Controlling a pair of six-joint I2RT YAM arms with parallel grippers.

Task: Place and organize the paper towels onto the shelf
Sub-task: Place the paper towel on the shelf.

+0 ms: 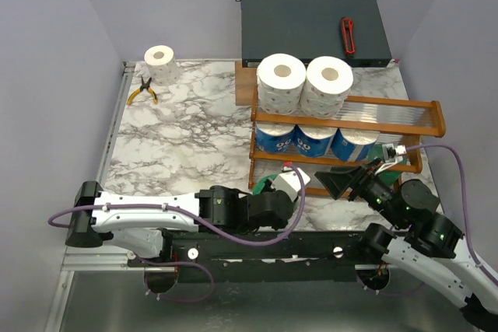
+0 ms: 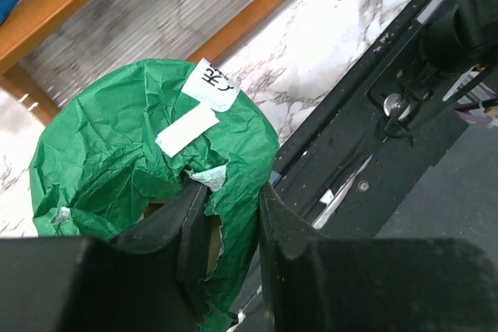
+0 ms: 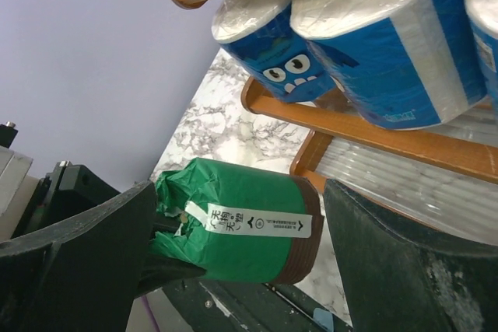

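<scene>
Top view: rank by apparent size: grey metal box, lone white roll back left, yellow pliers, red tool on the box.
1. flat dark grey metal box
2. lone bare white paper towel roll
3. small yellow-handled pliers and red-handled tool: look alike, not ranked

Setting: a robot-manipulation lab cell, not a home. Landmark: marble-patterned table (image 1: 187,138). Plain lilac partition walls (image 1: 70,29) close it in on the left, right and far sides. Two robot arms (image 1: 140,211) sit on an aluminium rail (image 1: 93,258) along its near edge, with purple cables (image 1: 51,219) trailing. A dark grey rack-mount box (image 1: 311,25) lies behind its far edge. A wooden shelf (image 1: 420,105) stands on its right part.
</scene>
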